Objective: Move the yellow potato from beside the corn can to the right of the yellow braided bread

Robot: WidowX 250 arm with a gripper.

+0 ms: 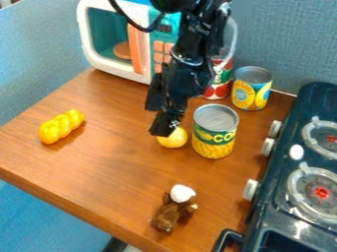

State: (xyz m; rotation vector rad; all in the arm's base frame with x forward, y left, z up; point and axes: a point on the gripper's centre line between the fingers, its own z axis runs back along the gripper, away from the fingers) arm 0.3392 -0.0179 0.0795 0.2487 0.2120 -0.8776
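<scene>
Gripper (160,116) hanging over table (118,162), pointing down, tip overlapping upper edge of ball (173,140) from where I'm standing. It's released; can't tell whether it's touching ball. Ball sitting just under tip, slightly toward corn can (215,132), oval, with its long axis running left to right. Corn can standing upright just beside ball, on side toward stove (276,202). Yellow twist (60,126) lying well apart, across table. Brown toy (171,211) resting nearer table's front edge.
</scene>
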